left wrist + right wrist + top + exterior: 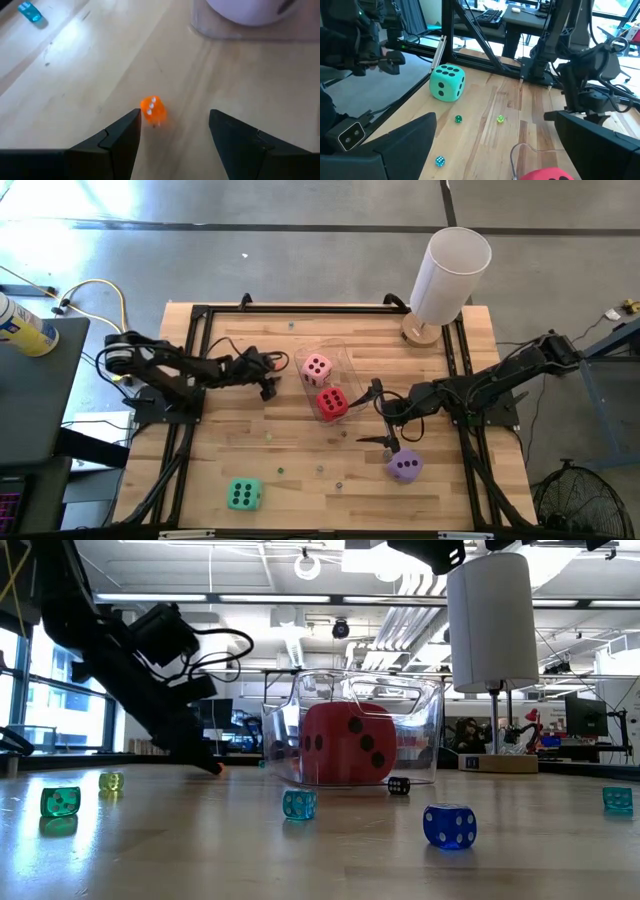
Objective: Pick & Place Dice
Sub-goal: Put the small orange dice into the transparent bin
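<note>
A clear bin (pixel 345 360) near the table's middle holds the pink die (pixel 317 366) and the red die (pixel 332 403), both resting on its floor. The purple die (pixel 405 466) sits on the table toward the near right, and the green die (pixel 243 494) at the near left. My left gripper (pixel 268 385) is low over the table just left of the bin, open; a small orange die (pixel 152 109) lies on the wood just ahead of its fingers. My right gripper (pixel 380 418) hovers open between the bin and the purple die, holding nothing.
Several small hard dice lie scattered on the wood: blue (pixel 449 826), teal (pixel 298 804), black (pixel 398 785), green (pixel 60 802). A white cylindrical lamp (pixel 450 275) stands at the far right corner. Open wood lies between the green die and the purple die.
</note>
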### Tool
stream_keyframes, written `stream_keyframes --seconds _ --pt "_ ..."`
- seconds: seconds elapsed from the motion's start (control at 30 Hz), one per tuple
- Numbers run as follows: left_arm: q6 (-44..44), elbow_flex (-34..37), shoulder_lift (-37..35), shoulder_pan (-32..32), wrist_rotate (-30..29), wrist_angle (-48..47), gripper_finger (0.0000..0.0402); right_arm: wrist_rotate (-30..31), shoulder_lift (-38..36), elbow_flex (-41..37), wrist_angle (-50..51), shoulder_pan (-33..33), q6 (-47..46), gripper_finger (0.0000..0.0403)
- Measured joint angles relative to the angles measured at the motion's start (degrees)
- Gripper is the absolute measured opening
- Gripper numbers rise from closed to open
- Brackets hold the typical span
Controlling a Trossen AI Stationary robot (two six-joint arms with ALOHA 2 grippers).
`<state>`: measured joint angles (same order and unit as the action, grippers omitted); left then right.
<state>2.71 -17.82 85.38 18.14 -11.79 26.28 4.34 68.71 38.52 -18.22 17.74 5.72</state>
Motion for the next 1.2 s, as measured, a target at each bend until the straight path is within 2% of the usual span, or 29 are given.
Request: stream_keyframes --seconds 0.27,0.53,0.7,1.2 --pt "0.0 0.0 3.0 0.7 0.4 1.6 0.0228 0.0 0.0 0.0 0.0 0.0 0.0 0.04" --pt "2.6 -0.1 3.0 1.2 1.7 -2.6 0.021 0.0 0.0 0.0 0.0 0.0 0.0 0.04" --pt "3.1 -0.1 3.1 1.2 2.9 -3.5 0.0182 0.0 0.0 0.0 0.0 0.0 0.0 0.04" --pt "1.6 0.0 3.1 1.2 4.3 -3.4 0.0061 0.0 0.0 0.0 0.0 0.0 0.0 0.04"
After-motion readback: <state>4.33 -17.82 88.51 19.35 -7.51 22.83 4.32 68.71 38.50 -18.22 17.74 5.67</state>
